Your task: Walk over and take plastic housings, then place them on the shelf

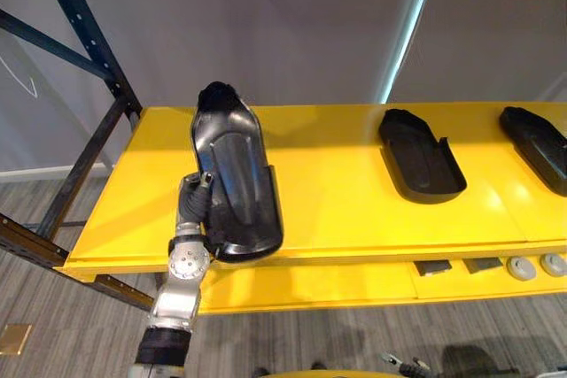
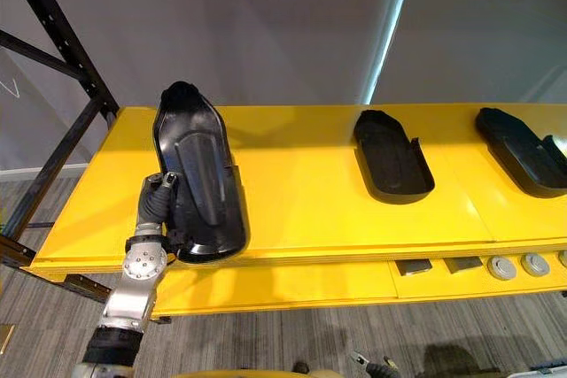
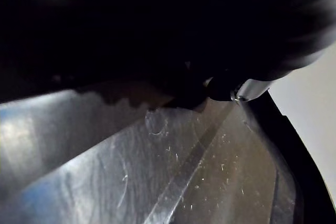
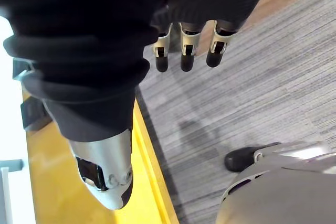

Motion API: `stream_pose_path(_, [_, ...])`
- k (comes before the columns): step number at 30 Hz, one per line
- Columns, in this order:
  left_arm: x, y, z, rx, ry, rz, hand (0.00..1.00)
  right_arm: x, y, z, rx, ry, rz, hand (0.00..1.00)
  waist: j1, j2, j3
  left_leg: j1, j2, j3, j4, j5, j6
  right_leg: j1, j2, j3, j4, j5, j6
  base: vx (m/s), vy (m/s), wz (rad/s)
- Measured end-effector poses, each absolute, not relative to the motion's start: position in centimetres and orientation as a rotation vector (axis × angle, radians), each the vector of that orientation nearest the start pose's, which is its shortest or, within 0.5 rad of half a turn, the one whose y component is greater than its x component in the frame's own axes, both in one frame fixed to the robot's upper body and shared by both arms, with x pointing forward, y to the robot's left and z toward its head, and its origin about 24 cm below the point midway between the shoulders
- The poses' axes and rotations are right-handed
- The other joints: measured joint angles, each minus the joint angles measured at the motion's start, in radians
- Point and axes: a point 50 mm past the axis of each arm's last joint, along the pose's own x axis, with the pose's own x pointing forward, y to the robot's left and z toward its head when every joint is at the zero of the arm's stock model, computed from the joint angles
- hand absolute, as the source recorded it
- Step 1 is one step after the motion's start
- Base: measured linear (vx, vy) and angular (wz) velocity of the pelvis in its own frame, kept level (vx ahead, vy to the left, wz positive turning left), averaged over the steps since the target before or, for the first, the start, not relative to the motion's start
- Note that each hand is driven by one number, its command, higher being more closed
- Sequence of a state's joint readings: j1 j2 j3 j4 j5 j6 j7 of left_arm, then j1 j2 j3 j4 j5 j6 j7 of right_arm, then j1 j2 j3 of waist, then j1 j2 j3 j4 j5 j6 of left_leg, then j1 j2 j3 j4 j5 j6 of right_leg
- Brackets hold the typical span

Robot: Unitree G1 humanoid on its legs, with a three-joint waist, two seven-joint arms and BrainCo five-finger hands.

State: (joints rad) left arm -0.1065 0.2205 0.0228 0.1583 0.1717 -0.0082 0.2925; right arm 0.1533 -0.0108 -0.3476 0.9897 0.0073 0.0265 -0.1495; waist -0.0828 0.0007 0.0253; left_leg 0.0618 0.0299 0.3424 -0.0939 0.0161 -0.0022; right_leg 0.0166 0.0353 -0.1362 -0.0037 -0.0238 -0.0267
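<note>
My left hand (image 1: 192,207) holds a long black plastic housing (image 1: 235,174) by its lower left rim, over the left part of the yellow shelf (image 1: 345,205). The housing stands tilted, narrow end up, with its lower end near the shelf's front edge. In the left wrist view one fingertip (image 3: 236,89) presses on the housing's glossy surface (image 3: 157,171). Two more black housings (image 1: 421,157) (image 1: 536,146) lie flat on the shelf to the right. My right hand (image 4: 184,51) hangs over grey carpet with relaxed fingers, holding nothing.
A dark blue rack upright with braces (image 1: 84,37) stands at the shelf's left end. Below the shelf's front lip, small grey parts (image 1: 523,268) sit on a lower yellow level. Grey carpet (image 1: 53,307) lies in front.
</note>
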Motion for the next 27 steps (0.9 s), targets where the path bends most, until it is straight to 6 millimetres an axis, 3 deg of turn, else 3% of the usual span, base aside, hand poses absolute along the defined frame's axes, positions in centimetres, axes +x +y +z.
stream_pose_path(4, [28.1, 22.5, 4.1, 0.441, 0.045, 0.341, 1.0, 6.1, -21.2, -16.4, 0.069, 1.173, -0.511, 0.0, -0.014, 0.011, 0.014, -0.01, -0.001, -0.009, -0.008, 0.005, -0.005, -0.006, 0.002, 0.0, -0.023, 0.017, -0.001, -0.12, -0.011, 0.03])
stream_pose_path(9, [30.4, 24.1, 5.5, 0.476, 0.042, 0.407, 1.0, 6.2, -21.4, -16.3, 0.059, 1.17, -0.507, 0.0, -0.018, 0.013, 0.038, -0.035, -0.003, -0.01, -0.008, 0.01, -0.015, -0.026, 0.001, 0.005, -0.041, 0.037, 0.002, -0.08, -0.001, -0.03])
stream_pose_path(17, [32.6, 24.9, 7.2, 0.5, 0.025, 0.463, 1.0, 6.3, -21.4, -16.3, 0.057, 1.166, -0.507, 0.0, -0.028, 0.008, 0.051, -0.067, -0.009, -0.008, -0.008, 0.014, -0.01, -0.054, -0.001, 0.013, -0.053, 0.051, -0.002, 0.03, 0.012, -0.02])
stream_pose_path(18, [32.9, 25.1, 7.4, 0.504, 0.024, 0.468, 0.0, 6.3, -21.4, -16.3, 0.057, 1.167, -0.508, 0.0, -0.035, 0.01, 0.052, -0.067, -0.011, -0.007, -0.006, 0.014, -0.008, -0.054, -0.002, 0.013, -0.053, 0.051, -0.002, 0.08, 0.028, -0.03])
stream_pose_path(27, [34.2, 25.4, 8.5, 0.506, 0.025, 0.514, 0.0, 7.7, -21.3, -16.1, 0.06, 1.131, -0.499, 0.0, -0.066, 0.012, 0.104, -0.069, -0.01, -0.01, -0.003, 0.014, -0.008, -0.056, 0.0, 0.028, -0.053, 0.051, -0.002, 0.03, 0.005, -0.07])
